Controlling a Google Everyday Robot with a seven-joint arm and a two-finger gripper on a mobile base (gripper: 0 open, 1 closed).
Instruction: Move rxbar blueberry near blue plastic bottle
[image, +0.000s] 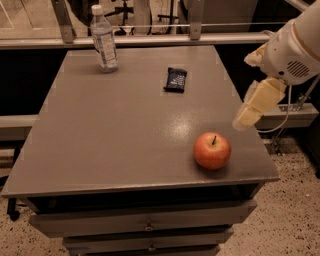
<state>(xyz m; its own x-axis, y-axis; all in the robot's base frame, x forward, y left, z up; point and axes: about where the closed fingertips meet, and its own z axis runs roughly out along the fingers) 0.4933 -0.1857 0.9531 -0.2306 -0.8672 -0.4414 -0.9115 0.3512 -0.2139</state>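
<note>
The camera view looks down from the front on a grey table (110, 130) whose top narrows toward the back. The bottle (104, 40) stands upright in the far left corner, white cap on top and pale label around its middle. The bar (175, 79) lies flat on the far half of the top, a little right of centre, its long side running roughly front to back. It is well apart from the bottle, with bare table between the two, and nothing touches it. An apple (212, 150), red-orange with its stem up, sits near the front right corner, well apart from the bar and nearer to the camera. The gripper (243, 119) hangs in the air at the table's right edge, above and just to the right of the apple. It is a cream-coloured piece slanting down and to the left from the white arm (295, 45) that enters from the upper right. It holds nothing and touches nothing, and whether it is parted or closed cannot be told from this angle. It is well apart from the bar and farther still from the bottle. A thin cable (286, 112) loops down beside the arm. Drawers (145, 222) with small knobs show under the front edge. A pale rail (150, 41) runs behind the table, and speckled floor (295, 215) lies to the lower right.
</note>
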